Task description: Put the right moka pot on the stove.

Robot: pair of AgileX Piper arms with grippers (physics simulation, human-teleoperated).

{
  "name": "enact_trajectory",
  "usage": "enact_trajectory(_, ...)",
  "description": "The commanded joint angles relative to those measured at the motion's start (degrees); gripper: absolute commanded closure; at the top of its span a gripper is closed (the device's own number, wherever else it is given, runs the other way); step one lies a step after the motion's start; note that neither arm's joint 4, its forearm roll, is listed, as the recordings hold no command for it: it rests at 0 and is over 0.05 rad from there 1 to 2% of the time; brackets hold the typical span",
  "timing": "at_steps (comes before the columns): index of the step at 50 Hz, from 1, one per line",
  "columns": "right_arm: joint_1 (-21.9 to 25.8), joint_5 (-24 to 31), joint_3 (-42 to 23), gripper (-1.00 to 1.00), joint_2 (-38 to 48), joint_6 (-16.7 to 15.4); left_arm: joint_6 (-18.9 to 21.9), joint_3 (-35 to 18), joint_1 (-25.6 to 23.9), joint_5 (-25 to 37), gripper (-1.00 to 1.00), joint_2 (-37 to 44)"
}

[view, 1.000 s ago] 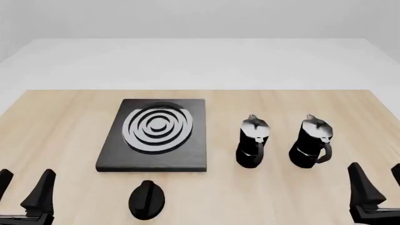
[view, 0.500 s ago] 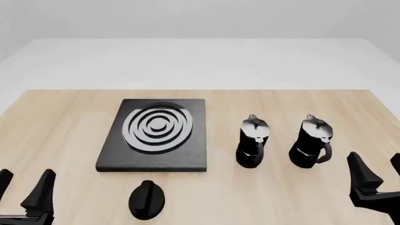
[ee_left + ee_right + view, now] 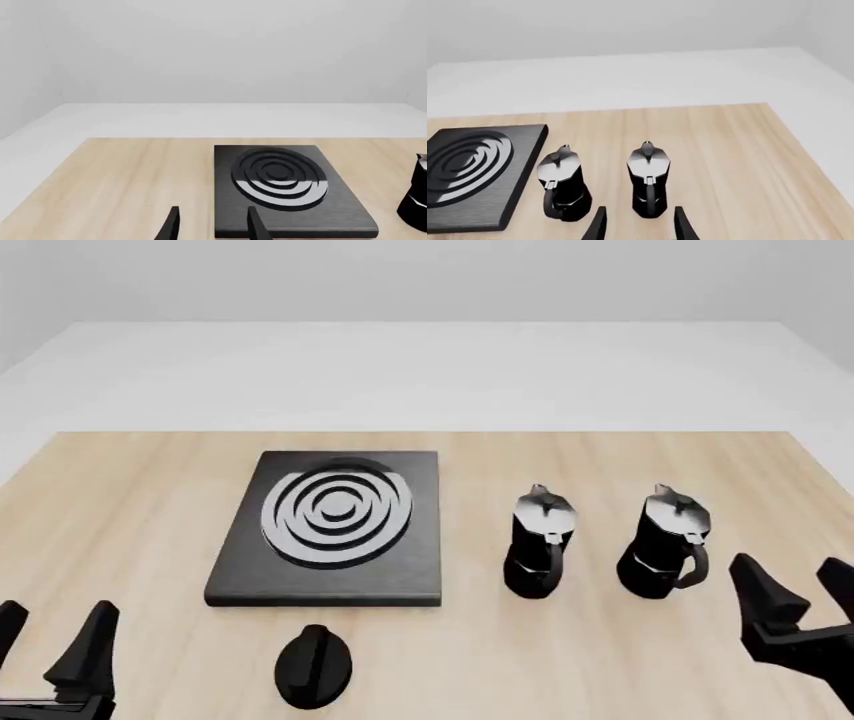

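— Black and shiny, that's the right pot [image 3: 663,540] we want. We see it standing on the wood table [image 3: 134,500], next to the other pot [image 3: 539,542].

— Our right gripper [image 3: 791,596] is near it, fingers wide apart, holding nothing. Our left gripper [image 3: 51,638] is spread and empty too. The stove [image 3: 334,528] sits off to the left.

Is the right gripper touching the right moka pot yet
Apart. The front view shows bare table between the open right gripper and the right moka pot.
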Motion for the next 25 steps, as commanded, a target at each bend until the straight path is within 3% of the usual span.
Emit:
enact_trajectory(1, 0.3, 1.0, -1.4, -1.00, 2.2, 0.8, 0.0, 0.0, 0.0, 0.0, -1.00, 0.0)
enact_trajectory(12, 0.7, -2.4, -0.4, -1.00, 7.9, 0.6, 0.0, 0.0, 0.0, 0.0, -1.00, 0.0)
enact_trajectory(17, -0.2, -9.3, 2.9, -1.00, 14.6, -1.4, 0.0, 0.0, 0.0, 0.0, -1.00, 0.0)
enact_trajectory(25, -0.7, -10.5, 2.3, -1.00, 16.8, -2.1, 0.0, 0.0, 0.0, 0.0, -1.00, 0.0)
